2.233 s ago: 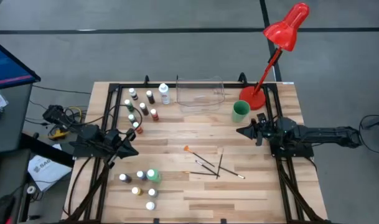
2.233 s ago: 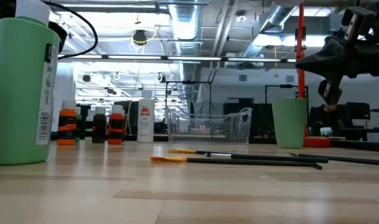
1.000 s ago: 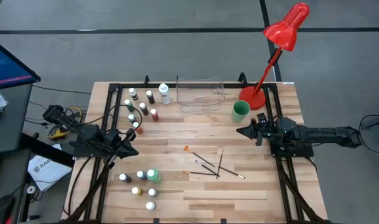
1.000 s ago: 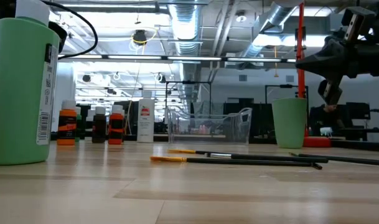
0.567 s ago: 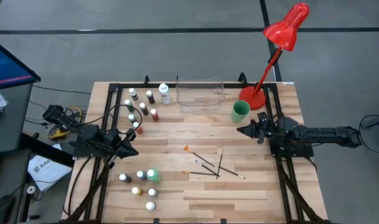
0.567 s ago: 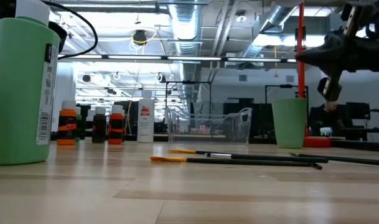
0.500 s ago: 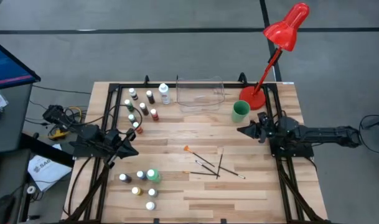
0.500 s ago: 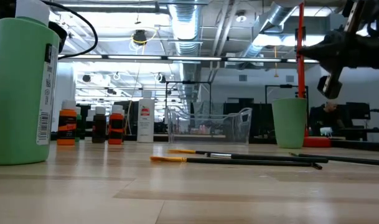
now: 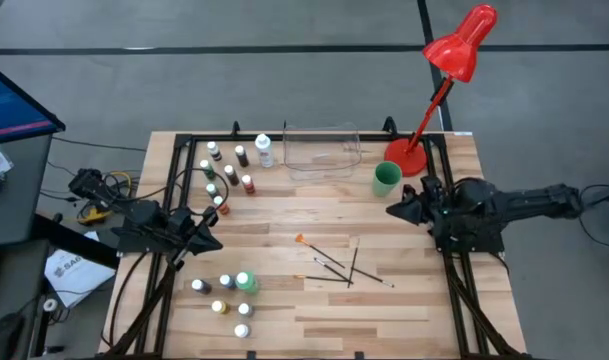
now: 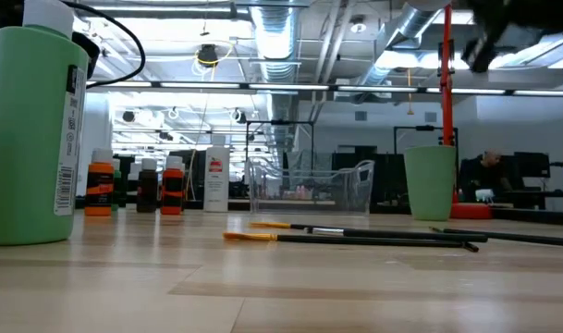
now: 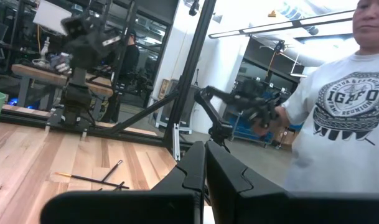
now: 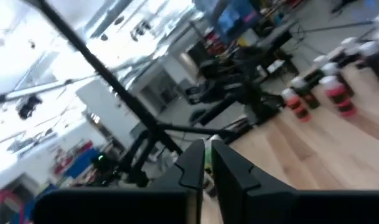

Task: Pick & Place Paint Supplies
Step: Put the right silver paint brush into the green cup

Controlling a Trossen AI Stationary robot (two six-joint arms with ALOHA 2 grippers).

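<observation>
Several thin dark brushes (image 9: pixel 339 265) lie flat and crossed at the table's middle, also seen in the low view (image 10: pixel 355 237). Tiny white-capped bottles stand in a far-left group (image 9: pixel 227 175) and a near-left group (image 9: pixel 222 297). A taller green bottle (image 9: pixel 245 282) stands in the near group and a taller white one (image 9: pixel 263 150) by the far edge. My left gripper (image 9: pixel 217 243) hangs shut over the table's left side, touching nothing. My right gripper (image 9: pixel 390 211) is slightly open in the air near the green cup, well above the table.
A clear plastic tray (image 9: pixel 321 148) sits at the far edge, with a green cup (image 9: pixel 386 178) and a red desk lamp (image 9: pixel 414 150) to its right. A black frame borders the table. A person (image 11: pixel 338 106) stands beyond the table in the left wrist view.
My right gripper has risen and tipped upward, leaving the low view through its top edge, and has drawn slightly toward the table's right edge. It is starting to open and stays empty. No bottle or brush has moved.
</observation>
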